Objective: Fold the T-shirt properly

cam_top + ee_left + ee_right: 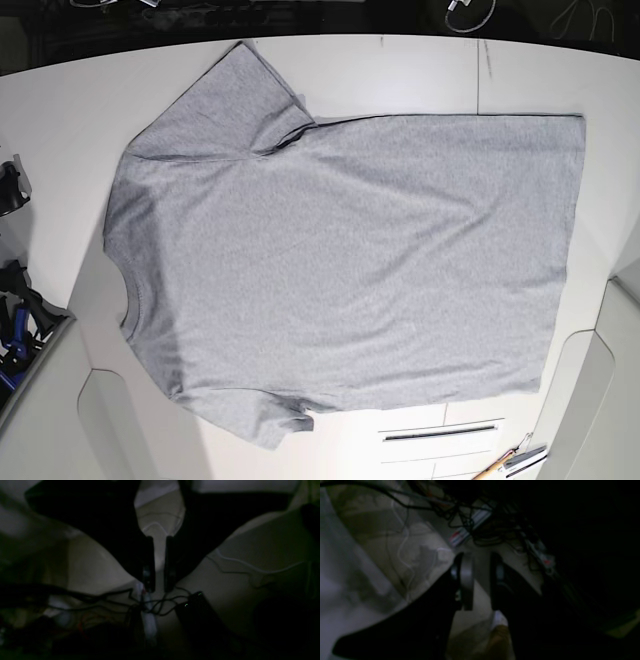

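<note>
**Base view: shirt flat, arms out of frame**

We see the T-shirt (340,270) spread plain side up on the white table (420,75), collar toward the view's left, hem toward its right. In dim wrist views, our left gripper (159,588) and right gripper (480,580) each show a narrow gap between empty fingers, above tangled cables (155,605).

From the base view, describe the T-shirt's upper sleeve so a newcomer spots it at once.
Start at the white table; the grey T-shirt lies spread flat across it, plain side up, collar toward the left. The upper sleeve juts toward the table's far edge, spread wide, unlike the lower sleeve, which looks smaller and crumpled at its tip.
</note>
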